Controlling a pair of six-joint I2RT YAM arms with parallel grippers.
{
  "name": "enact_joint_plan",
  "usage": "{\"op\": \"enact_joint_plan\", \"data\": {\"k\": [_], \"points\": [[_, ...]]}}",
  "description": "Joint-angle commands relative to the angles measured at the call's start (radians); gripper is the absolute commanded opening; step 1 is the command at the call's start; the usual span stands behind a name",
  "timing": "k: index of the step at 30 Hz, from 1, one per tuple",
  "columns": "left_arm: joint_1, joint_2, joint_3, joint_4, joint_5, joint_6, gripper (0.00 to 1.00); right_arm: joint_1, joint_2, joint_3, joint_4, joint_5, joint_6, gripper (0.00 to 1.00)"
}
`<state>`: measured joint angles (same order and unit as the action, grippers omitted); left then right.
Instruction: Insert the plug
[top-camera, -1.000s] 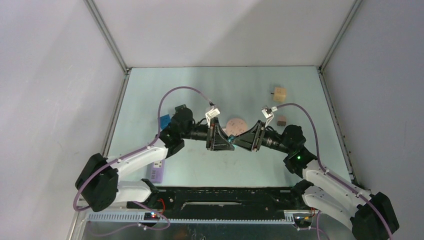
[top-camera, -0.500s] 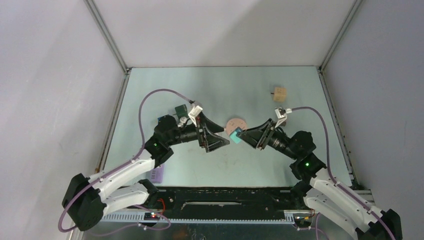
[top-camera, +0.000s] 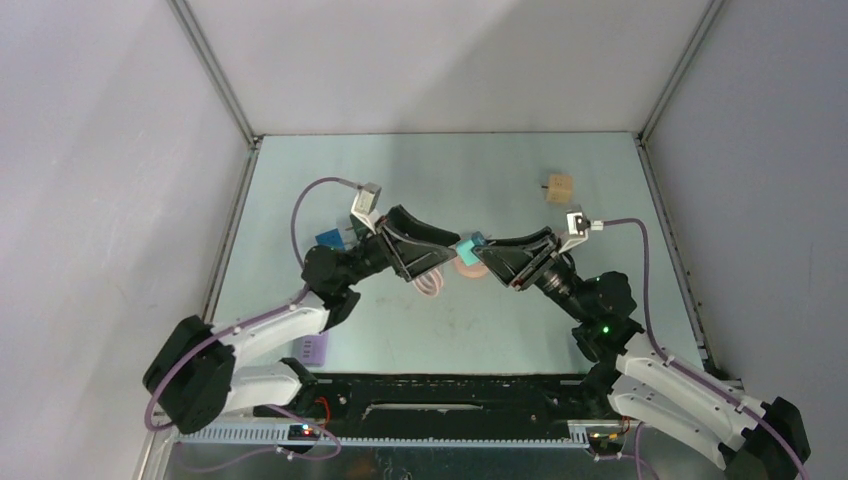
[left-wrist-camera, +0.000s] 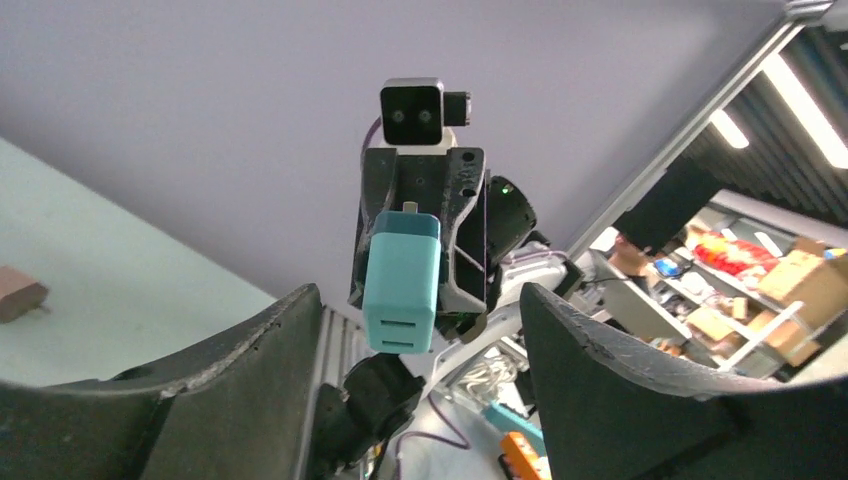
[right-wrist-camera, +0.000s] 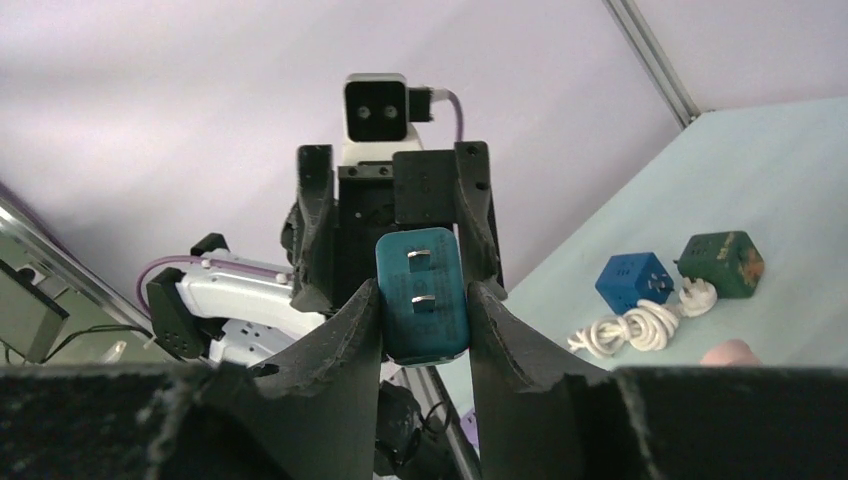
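Observation:
A teal plug (right-wrist-camera: 421, 293) sits clamped between the fingers of my right gripper (right-wrist-camera: 425, 290), its two metal prongs facing the right wrist camera. From above, the plug (top-camera: 468, 245) hangs over the middle of the table at the tip of the right gripper (top-camera: 479, 251). My left gripper (top-camera: 448, 252) points straight at it from the left, jaws open. In the left wrist view the plug (left-wrist-camera: 402, 280) shows a face with two slots, just beyond the open left gripper (left-wrist-camera: 420, 305), touching neither finger.
On the table's left side lie a blue cube socket (right-wrist-camera: 633, 282), a green cube socket (right-wrist-camera: 722, 264) and a coiled white cable (right-wrist-camera: 635, 325). A pink disc (top-camera: 468, 270) lies under the grippers. A wooden block (top-camera: 559, 186) sits far right, a purple power strip (top-camera: 312, 348) near left.
The left gripper let go of the plug and opened. Both grippers rose and tilted further upward, with the plug staying in the right gripper.

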<state>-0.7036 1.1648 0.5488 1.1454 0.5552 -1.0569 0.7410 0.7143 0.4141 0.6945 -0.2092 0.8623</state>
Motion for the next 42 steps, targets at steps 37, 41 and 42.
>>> {"op": "enact_joint_plan", "data": {"k": [37, 41, 42], "points": [[-0.056, 0.153, 0.119, 0.162, 0.037, -0.101, 0.49, 0.026, 0.045, 0.050, 0.100, 0.070, 0.007, 0.00], [-0.059, 0.165, 0.129, 0.187, 0.038, -0.104, 0.38, 0.029, 0.041, 0.050, 0.095, 0.072, 0.003, 0.00], [-0.059, 0.168, 0.133, 0.191, 0.040, -0.108, 0.32, 0.030, 0.040, 0.050, 0.092, 0.074, 0.004, 0.00]]}}
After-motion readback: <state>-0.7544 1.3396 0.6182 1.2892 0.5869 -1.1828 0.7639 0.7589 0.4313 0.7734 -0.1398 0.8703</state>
